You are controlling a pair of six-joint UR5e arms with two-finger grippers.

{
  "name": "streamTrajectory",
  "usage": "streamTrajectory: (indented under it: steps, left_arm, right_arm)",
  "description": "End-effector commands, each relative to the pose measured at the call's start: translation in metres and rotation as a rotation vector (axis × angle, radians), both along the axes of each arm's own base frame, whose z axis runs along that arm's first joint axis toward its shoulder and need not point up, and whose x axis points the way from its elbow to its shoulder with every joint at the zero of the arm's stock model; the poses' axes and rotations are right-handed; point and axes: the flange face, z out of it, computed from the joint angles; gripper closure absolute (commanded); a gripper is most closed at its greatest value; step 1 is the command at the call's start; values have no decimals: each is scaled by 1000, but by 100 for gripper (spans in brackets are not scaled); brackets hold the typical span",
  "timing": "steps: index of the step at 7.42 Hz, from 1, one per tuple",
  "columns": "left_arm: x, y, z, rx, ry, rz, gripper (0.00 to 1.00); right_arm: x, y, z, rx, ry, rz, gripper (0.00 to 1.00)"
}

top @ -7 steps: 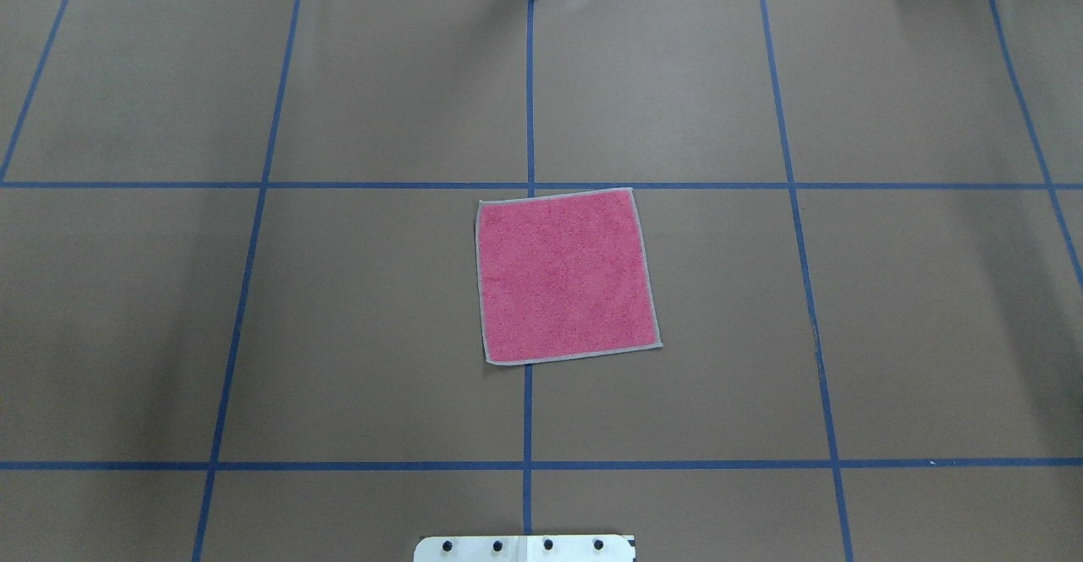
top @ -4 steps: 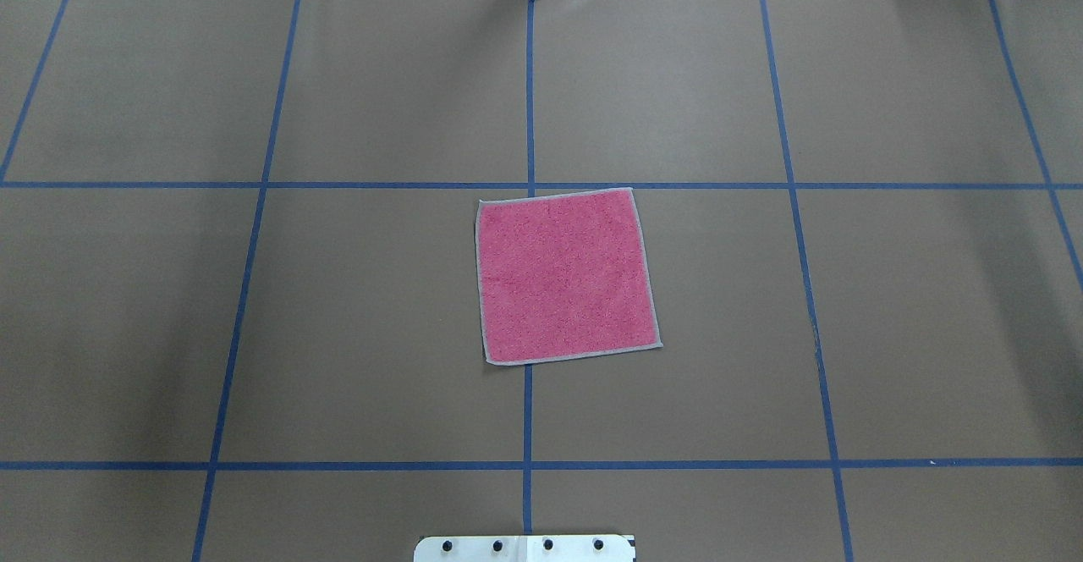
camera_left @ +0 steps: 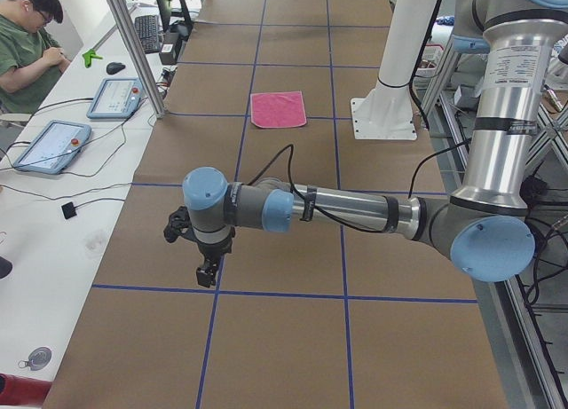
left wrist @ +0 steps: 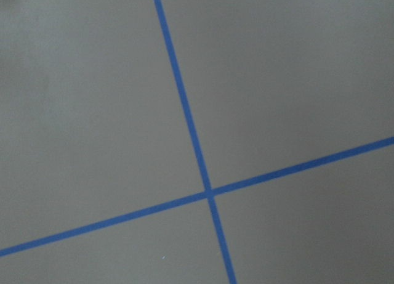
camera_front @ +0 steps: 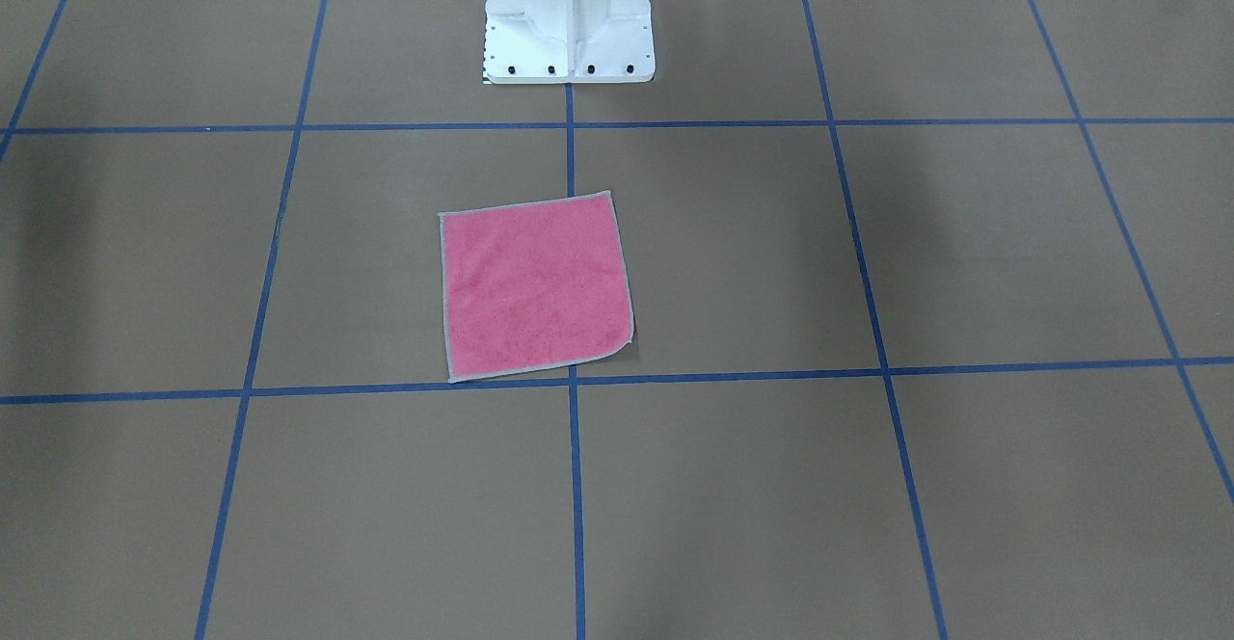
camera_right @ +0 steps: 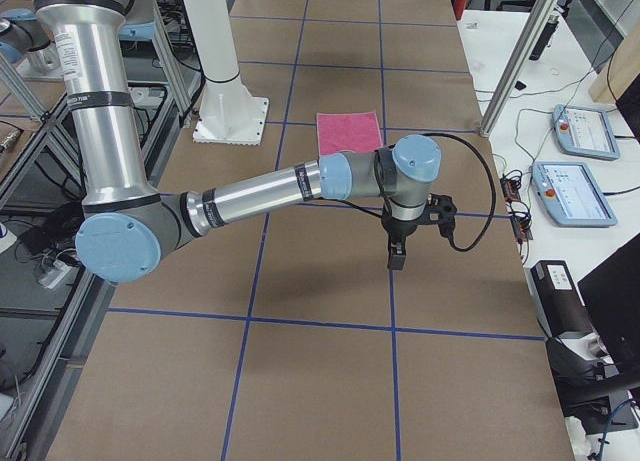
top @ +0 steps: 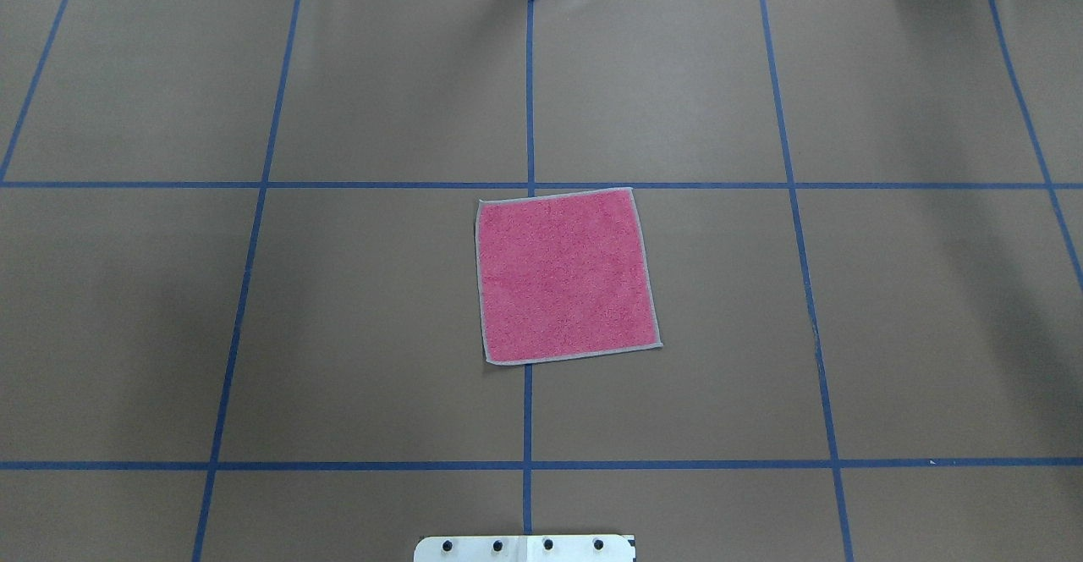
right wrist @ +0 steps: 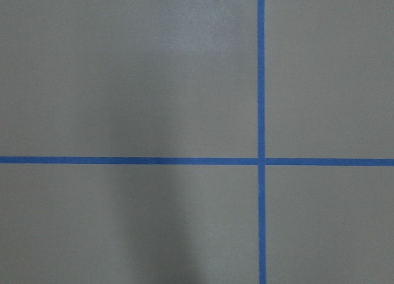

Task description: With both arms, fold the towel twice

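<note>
The towel lies flat and unfolded, pink face up with a light grey border, near the middle of the table; it also shows as the pink square. My left gripper hangs over the table far out toward its left end, well away from the towel. My right gripper hangs the same way toward the right end. Both grippers show only in the side views, so I cannot tell whether they are open or shut. The wrist views hold only brown paper and blue tape.
Brown paper with a blue tape grid covers the table. The white pedestal base stands at the robot's side. Teach pendants and a seated person are beyond the far edge; more pendants lie on a white bench.
</note>
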Motion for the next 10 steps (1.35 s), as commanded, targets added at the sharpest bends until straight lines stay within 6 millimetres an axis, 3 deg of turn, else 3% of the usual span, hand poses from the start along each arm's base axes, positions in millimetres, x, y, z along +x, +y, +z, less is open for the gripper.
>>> streamTrajectory:
  steps: [1,2,3,4,5,6,8,9,10]
  left_arm:
    - [151,30,-126,-31,125,4,0]
    - [207,52,-187,-90,207,-49,0]
    - [260,73,-209,-190,265,-84,0]
    - [316,97,-213,-256,316,-72,0]
    - [351,115,-215,-345,375,-105,0]
    - [378,130,-213,-405,412,-146,0]
    - [446,176,-235,-493,419,-258,0]
    - [470,197,-234,-515,408,-273,0]
    - [484,210,-236,-523,404,-287,0]
  right_arm:
    - [-47,-9,-48,40,-53,-28,0]
    - [-58,-24,-64,70,-48,-42,0]
    - [-58,-21,-63,65,-60,-42,0]
    - [-70,-23,-61,81,-73,-65,0]
    - [-97,-24,-58,119,-103,-113,0]
    - [-105,-17,-54,125,-152,-131,0]
    - [-130,-16,-70,45,-187,-70,1]
    - [-155,-13,-82,47,-232,-24,1]
    - [-193,-3,-97,7,-285,25,1]
